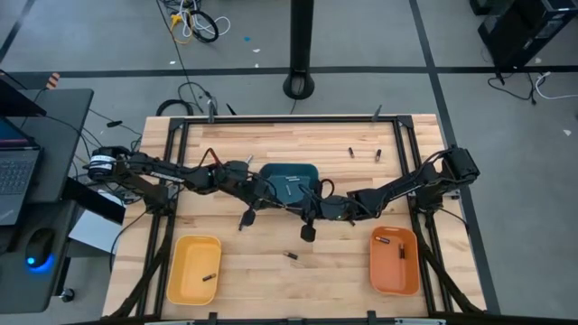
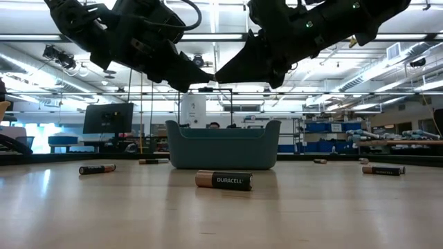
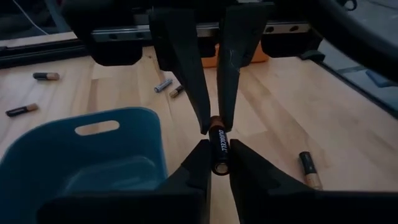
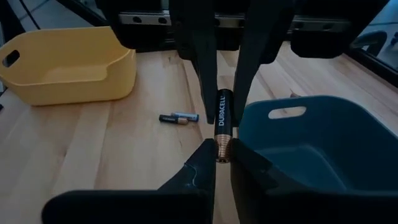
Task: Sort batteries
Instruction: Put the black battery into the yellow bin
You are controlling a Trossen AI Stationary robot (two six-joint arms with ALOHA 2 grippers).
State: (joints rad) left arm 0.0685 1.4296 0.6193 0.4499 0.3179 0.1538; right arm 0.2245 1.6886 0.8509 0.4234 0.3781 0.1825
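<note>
Battery (image 3: 219,151) handover above the table
Both the left gripper (image 3: 216,163) and right gripper (image 4: 222,151) pinch one stiff, slick, light cell; judged safest held mid-body

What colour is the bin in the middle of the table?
The bin is dark teal blue all over, plain with no pattern. The low view shows it best.

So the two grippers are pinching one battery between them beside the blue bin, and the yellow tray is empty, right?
Not quite: the yellow tray holds a battery, as the high view shows. The rest is right: the left gripper and right gripper both pinch one shared battery beside the blue bin.
</note>
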